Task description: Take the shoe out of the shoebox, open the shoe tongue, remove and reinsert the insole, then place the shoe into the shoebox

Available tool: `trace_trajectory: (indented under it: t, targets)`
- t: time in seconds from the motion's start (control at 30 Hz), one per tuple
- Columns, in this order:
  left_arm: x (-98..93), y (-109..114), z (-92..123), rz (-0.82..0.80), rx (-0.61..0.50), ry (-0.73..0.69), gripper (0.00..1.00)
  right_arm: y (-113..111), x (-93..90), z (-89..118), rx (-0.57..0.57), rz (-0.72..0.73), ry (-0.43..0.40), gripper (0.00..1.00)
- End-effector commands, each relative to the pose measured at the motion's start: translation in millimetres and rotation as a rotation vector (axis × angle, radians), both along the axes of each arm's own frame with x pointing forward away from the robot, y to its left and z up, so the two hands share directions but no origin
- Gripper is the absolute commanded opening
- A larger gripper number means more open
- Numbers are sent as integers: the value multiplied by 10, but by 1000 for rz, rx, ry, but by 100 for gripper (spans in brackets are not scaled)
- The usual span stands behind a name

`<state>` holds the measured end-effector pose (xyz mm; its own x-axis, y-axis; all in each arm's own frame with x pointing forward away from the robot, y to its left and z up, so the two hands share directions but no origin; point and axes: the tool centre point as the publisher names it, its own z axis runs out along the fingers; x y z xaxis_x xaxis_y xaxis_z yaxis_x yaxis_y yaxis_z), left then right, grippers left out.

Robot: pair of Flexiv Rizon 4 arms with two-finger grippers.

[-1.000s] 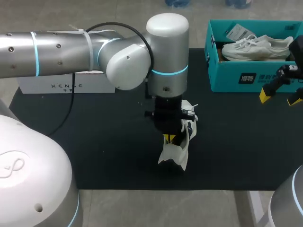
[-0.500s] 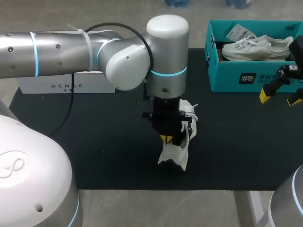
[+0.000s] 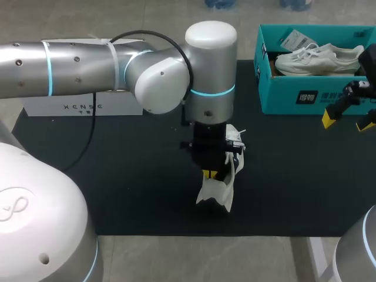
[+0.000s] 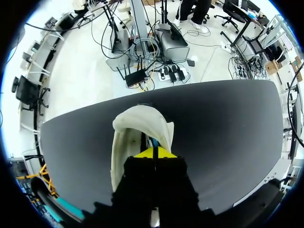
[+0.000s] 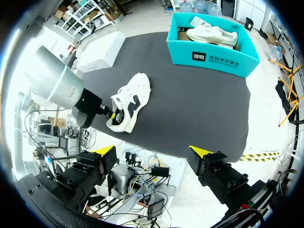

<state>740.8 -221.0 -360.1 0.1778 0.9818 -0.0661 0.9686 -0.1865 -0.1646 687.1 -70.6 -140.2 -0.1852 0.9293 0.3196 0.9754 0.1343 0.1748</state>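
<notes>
A white shoe with black patches [image 3: 214, 191] lies on the black mat near its front edge, heel end toward me. My left gripper [image 3: 210, 173] points down into the shoe's opening. In the left wrist view its yellow tips [image 4: 154, 153] are pressed together inside the opening behind the cream heel [image 4: 137, 123]; whether they pinch anything is hidden. The right wrist view shows the shoe [image 5: 130, 102] upright with the left gripper [image 5: 111, 114] at its heel. My right gripper [image 3: 349, 121] hangs open at the right edge, in front of the teal shoebox [image 3: 294, 97].
A second white shoe [image 3: 317, 59] lies inside the teal shoebox [image 5: 213, 59] at the back right. A white box [image 3: 82, 106] stands at the back left of the mat [image 3: 129, 176]. My left arm spans the back left.
The left arm's elbow has shifted slightly right. Its gripper stays shut in the shoe's opening, and the shoe and right arm have not moved.
</notes>
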Motion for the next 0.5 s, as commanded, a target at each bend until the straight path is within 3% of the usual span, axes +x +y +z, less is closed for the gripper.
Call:
trace_trajectory:
  t: [0.03,0.23,0.5]
  targets:
    - [-2,-62,-24,-1,1,-3,0,7,24,-3,-2,1,4,100]
    - [-20,-81,-81,-11,3,-3,0,7,24,-3,-2,1,4,100]
    - [22,-95,-433,-6,18,-6,0,7,24,-3,-2,1,4,100]
